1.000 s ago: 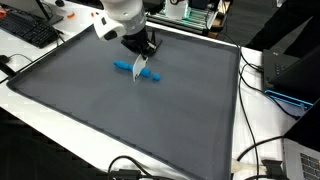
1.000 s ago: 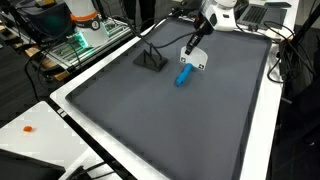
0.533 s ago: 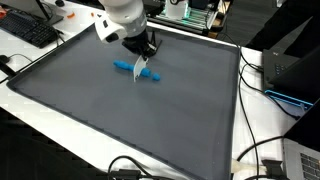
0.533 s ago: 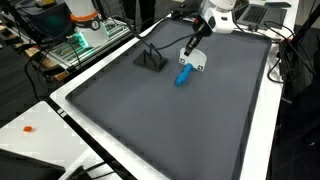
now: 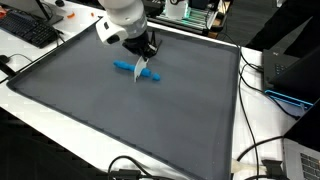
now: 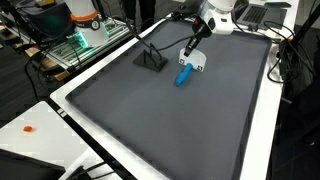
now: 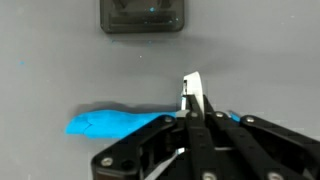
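My gripper (image 5: 144,56) hangs over the far middle of the grey mat (image 5: 100,110) and is shut on a thin white object (image 5: 137,72) that points down at the mat. In an exterior view the gripper (image 6: 192,47) holds this white object (image 6: 197,62) across a blue object (image 6: 184,75) lying flat on the mat. The blue object (image 5: 125,68) stretches left and right under the white tip. In the wrist view the white object (image 7: 192,92) sticks out between the shut jaws of the gripper (image 7: 192,112), with the blue object (image 7: 110,122) behind it.
A small black stand (image 6: 152,60) sits on the mat near the gripper and shows in the wrist view (image 7: 143,15). A raised dark rim (image 5: 60,110) frames the mat. A keyboard (image 5: 30,30), cables (image 5: 255,150) and lab gear (image 6: 85,30) lie outside it.
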`<action>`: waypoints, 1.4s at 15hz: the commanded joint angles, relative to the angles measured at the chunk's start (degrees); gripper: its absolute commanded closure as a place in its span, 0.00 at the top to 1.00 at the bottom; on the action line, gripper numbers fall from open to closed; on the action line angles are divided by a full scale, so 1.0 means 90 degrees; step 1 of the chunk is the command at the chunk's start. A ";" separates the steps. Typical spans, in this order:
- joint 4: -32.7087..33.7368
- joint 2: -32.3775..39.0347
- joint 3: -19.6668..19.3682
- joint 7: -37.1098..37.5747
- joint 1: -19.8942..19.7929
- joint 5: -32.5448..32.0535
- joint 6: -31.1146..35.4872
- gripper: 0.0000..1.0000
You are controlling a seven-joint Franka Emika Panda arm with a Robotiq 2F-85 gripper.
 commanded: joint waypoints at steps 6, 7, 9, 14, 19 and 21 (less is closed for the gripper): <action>-0.0273 0.0001 0.0177 -0.0157 -0.0072 0.0182 0.0197 0.01; -0.0277 -0.0004 0.0182 -0.0149 -0.0070 0.0185 0.0183 0.01; -0.0324 -0.0053 0.0212 -0.0149 -0.0059 0.0212 0.0168 0.01; -0.0370 -0.0141 0.0224 -0.0120 -0.0043 0.0194 0.0169 0.01; -0.0398 -0.0200 0.0253 -0.0069 -0.0008 0.0162 0.0124 0.01; -0.0398 -0.0235 0.0230 -0.0042 -0.0001 0.0102 0.0115 0.01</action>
